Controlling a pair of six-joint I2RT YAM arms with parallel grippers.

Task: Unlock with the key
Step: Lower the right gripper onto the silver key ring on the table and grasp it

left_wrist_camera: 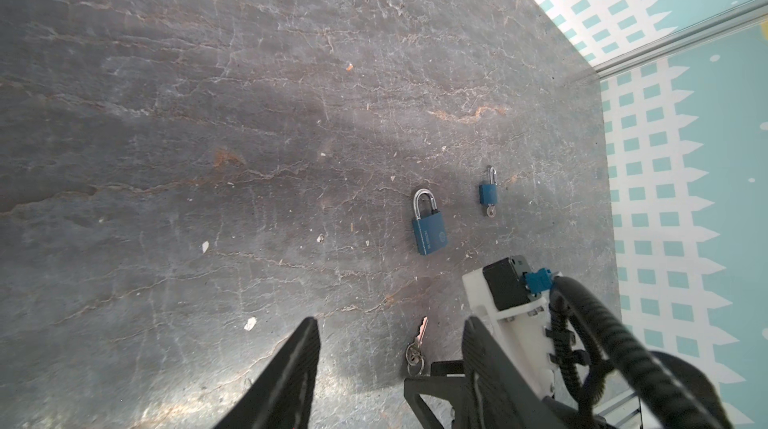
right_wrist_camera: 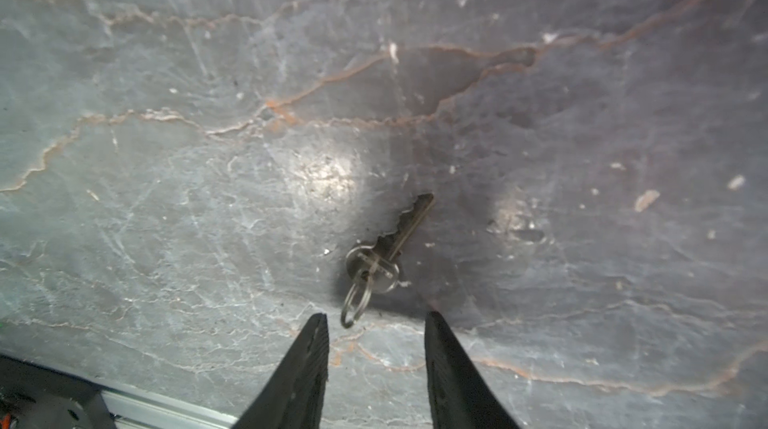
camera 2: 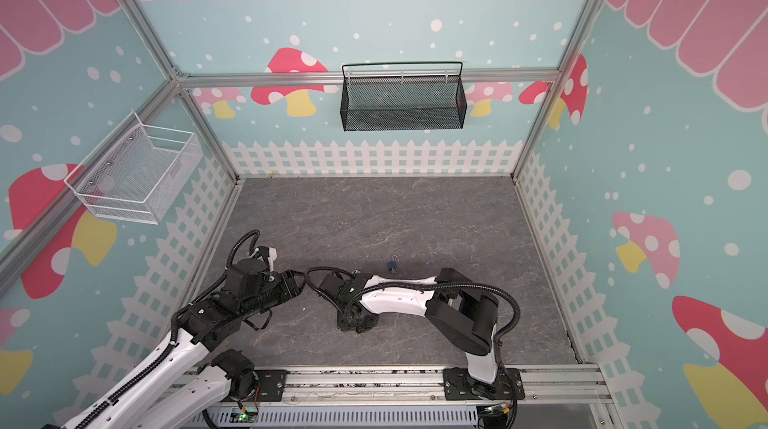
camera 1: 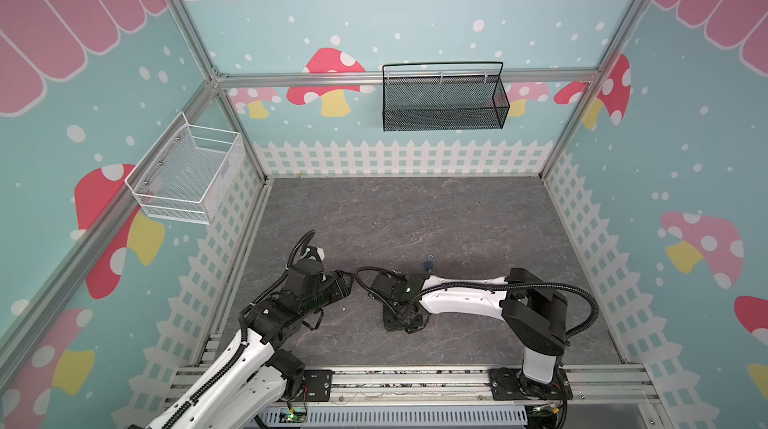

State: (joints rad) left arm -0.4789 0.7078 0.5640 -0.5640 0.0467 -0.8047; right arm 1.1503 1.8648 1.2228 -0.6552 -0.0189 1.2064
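A small metal key [right_wrist_camera: 390,244] on a split ring lies flat on the grey stone-patterned floor. My right gripper [right_wrist_camera: 376,319] hangs just above it, open, its fingertips either side of the ring end and nothing between them. In the left wrist view the same key [left_wrist_camera: 417,341] lies between the fingers of my open, empty left gripper [left_wrist_camera: 390,323]. A blue padlock [left_wrist_camera: 429,228] with its shackle closed lies beyond the key. In both top views the right gripper [camera 1: 405,323] [camera 2: 357,323] points down at the floor. The arm hides the key and this padlock there.
A smaller blue padlock [left_wrist_camera: 488,192] with a key in its base lies near the bigger one and shows in both top views [camera 1: 430,267] [camera 2: 394,265]. A black mesh basket [camera 1: 444,98] hangs on the back wall. A white wire basket [camera 1: 187,175] hangs on the left wall.
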